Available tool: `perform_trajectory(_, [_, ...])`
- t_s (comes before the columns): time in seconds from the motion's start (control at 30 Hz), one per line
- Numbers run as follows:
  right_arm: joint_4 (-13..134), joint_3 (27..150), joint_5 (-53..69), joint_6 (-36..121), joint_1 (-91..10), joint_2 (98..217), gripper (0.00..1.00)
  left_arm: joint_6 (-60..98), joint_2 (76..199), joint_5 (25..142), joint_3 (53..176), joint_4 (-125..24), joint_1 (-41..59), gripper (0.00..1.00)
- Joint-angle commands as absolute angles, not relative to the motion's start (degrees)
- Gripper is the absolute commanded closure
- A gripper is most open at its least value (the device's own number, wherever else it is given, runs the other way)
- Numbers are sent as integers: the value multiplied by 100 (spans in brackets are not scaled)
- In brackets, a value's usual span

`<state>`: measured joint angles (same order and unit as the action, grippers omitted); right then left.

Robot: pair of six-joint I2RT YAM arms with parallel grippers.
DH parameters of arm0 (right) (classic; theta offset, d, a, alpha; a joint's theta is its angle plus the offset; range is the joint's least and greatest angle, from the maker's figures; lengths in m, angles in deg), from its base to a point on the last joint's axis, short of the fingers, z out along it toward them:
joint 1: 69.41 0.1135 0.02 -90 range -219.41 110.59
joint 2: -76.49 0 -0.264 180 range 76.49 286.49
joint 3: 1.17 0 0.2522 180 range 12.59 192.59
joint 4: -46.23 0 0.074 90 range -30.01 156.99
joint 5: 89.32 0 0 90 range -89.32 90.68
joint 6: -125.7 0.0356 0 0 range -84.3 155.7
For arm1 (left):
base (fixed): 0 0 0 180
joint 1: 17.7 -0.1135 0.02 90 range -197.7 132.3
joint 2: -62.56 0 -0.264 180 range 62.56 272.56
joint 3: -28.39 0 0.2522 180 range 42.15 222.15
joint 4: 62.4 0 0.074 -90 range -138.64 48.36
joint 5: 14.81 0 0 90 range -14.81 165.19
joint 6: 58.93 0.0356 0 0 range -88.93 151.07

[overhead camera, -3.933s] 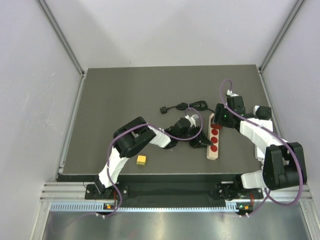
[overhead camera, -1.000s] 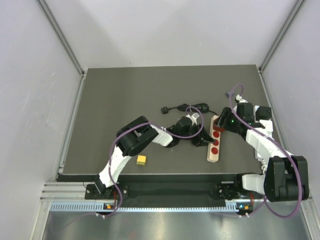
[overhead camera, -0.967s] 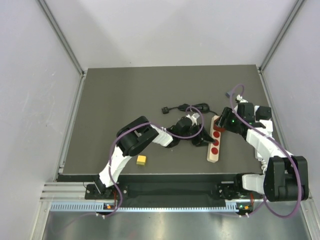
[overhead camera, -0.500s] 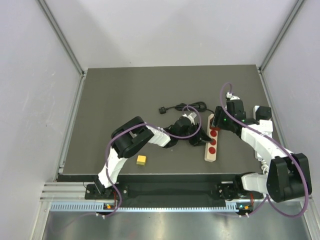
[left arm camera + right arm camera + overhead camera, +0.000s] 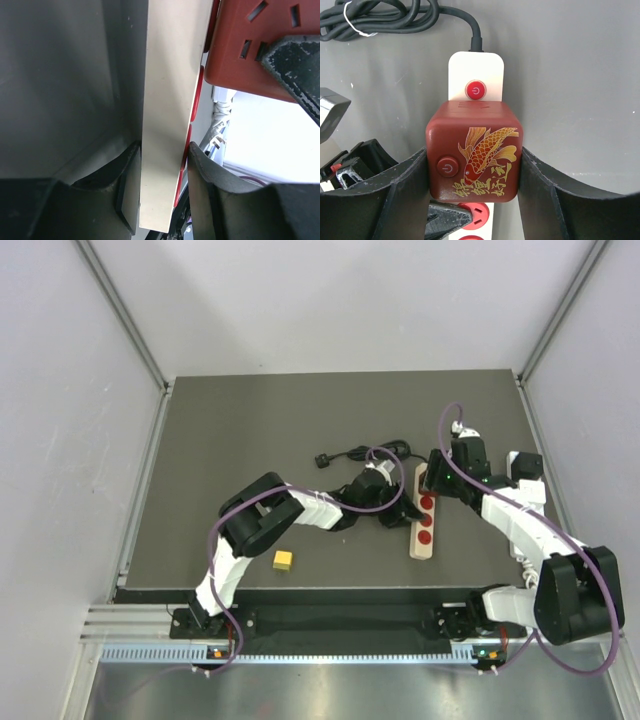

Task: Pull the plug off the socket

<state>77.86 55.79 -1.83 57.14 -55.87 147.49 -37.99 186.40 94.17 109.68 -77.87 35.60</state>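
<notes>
Dark grey table, with the cream power strip pinched through its thickness by the left gripper. The right gripper is clamped on the red cube plug, which sits just below the strip's switch. It has a gold koi and gold Chinese lettering I can't read.

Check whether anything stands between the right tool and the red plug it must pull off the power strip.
Nothing visible does. The right tool has a finger pressed against each side of the red plug, with no gap or object between. The left tool clamps the power strip by its socket face and underside further along, clear of the plug.
</notes>
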Motion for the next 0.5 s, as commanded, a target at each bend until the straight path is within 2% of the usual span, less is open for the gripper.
perform_trajectory(0.0, [7889,5943,498,5829,-5535,14329,100,-3748,19123,7819,11114,-6297,3222,100])
perform_trajectory(0.2, [8065,6049,612,5759,-5710,14337,100,-3749,19273,7818,11238,-6050,3090,100])
perform_trajectory(0.47, [7977,5935,1957,5803,-6650,14469,100,-3722,19361,8046,11132,-6235,2958,100])
